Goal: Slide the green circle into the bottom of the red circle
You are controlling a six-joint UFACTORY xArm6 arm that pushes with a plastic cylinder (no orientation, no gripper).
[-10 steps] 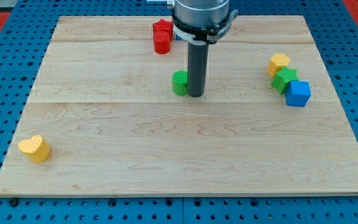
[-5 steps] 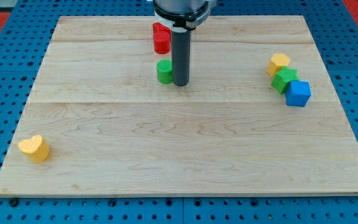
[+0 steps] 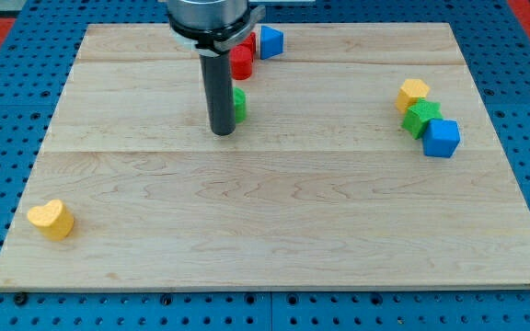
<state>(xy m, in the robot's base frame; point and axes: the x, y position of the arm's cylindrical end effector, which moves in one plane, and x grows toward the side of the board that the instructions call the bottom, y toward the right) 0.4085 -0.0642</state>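
The green circle (image 3: 239, 104) sits on the wooden board (image 3: 274, 211) at the upper middle, half hidden behind my rod. The red circle (image 3: 241, 62) lies just above it, with a small gap between them. My tip (image 3: 222, 132) rests on the board at the green circle's lower left, close against its left side. A second red block behind the red circle is mostly hidden by the arm.
A blue block (image 3: 270, 41) lies to the right of the red circle near the top edge. A yellow block (image 3: 413, 94), a green block (image 3: 421, 118) and a blue cube (image 3: 442, 138) cluster at the right. A yellow heart (image 3: 51, 219) lies at the lower left.
My rod moved left, from the green circle's right side to its left side. The green circle slid left and up toward the red circle, then a little further left. The blue block came into view.
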